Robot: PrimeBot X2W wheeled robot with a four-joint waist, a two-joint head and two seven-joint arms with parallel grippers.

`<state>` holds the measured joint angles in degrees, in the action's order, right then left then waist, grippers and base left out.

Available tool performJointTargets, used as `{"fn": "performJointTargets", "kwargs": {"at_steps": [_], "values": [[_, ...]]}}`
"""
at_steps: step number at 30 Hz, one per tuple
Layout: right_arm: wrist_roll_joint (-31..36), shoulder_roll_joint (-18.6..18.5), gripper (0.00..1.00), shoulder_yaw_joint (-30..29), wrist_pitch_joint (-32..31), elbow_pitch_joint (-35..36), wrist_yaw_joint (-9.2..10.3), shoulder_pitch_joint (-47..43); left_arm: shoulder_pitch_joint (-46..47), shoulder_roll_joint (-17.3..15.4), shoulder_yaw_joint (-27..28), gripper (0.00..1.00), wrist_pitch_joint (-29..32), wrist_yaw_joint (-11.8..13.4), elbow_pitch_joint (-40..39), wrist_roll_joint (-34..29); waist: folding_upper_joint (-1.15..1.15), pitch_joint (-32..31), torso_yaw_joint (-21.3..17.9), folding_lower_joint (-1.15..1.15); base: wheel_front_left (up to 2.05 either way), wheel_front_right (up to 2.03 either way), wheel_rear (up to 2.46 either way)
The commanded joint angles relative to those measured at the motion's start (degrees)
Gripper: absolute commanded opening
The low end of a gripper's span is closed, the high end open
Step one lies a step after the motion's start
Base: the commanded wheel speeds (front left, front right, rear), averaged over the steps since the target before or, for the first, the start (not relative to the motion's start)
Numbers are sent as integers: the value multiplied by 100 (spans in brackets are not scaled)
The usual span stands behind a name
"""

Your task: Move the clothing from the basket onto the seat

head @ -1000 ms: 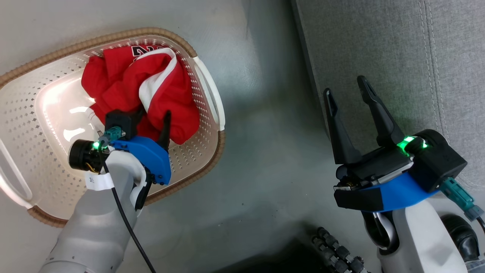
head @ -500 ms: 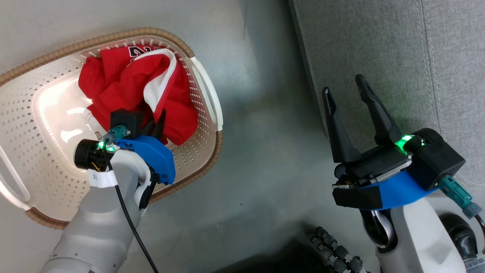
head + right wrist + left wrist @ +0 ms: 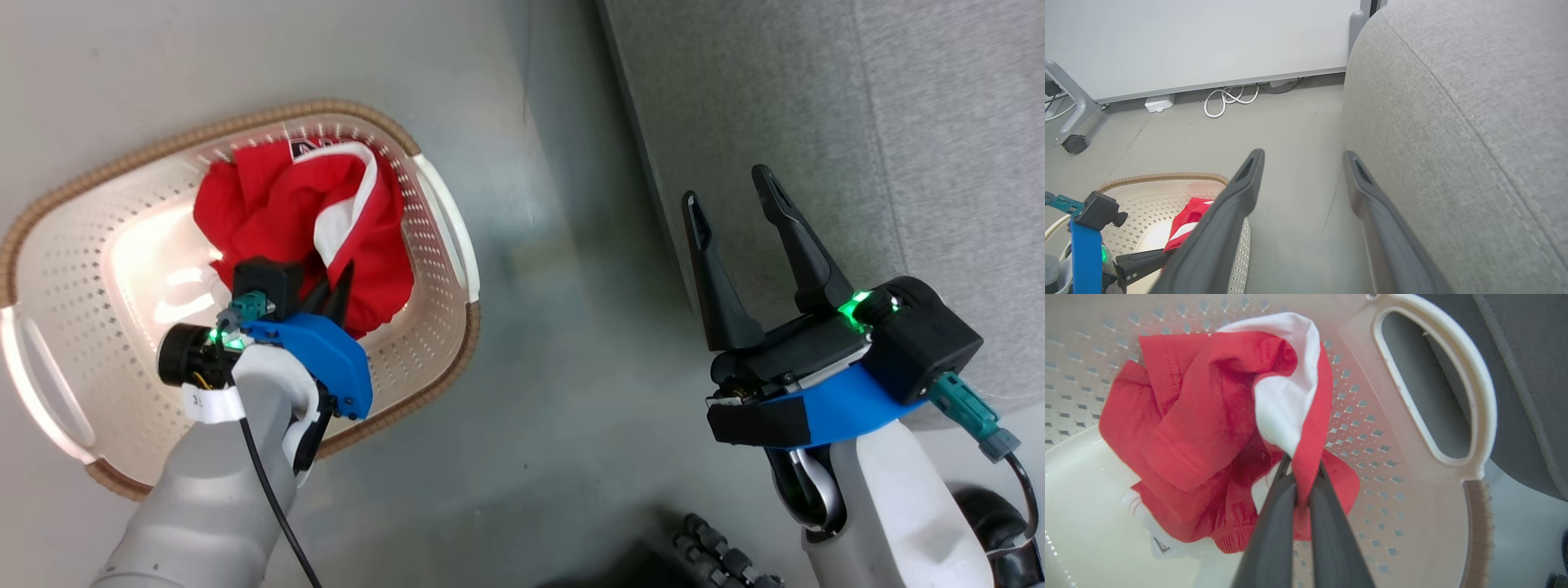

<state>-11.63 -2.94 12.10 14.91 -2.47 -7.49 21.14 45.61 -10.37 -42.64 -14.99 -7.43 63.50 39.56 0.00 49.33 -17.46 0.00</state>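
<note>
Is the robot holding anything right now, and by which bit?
Yes: the left end effector pinches the clothing by a red-and-white fold. The right end effector holds nothing.

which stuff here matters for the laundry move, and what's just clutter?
Job: clothing, pinched by the shut left gripper; basket; seat; right gripper, open, empty.
Lying about: white cable, small white box, caster wheel, on the floor by the wall.

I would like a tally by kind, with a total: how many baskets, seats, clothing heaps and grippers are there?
basket: 1
seat: 1
red clothing heap: 1
grippers: 2 (left gripper, right gripper)
Total: 5
</note>
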Motion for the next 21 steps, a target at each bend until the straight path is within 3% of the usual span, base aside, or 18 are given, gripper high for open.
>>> {"fn": "performJointTargets", "kwargs": {"at_steps": [1,21], "values": [[3,9,100,4,22,-22,-1,92,-45,-33,6,0,-25,-5,-46,21,0,-221,29,0,0,0,0],[87,4,100,-77,-185,-513,-1,-456,-1419,133,172,0,-27,-5,-1289,-313,0,-2928,778,0,0,0,0]]}}
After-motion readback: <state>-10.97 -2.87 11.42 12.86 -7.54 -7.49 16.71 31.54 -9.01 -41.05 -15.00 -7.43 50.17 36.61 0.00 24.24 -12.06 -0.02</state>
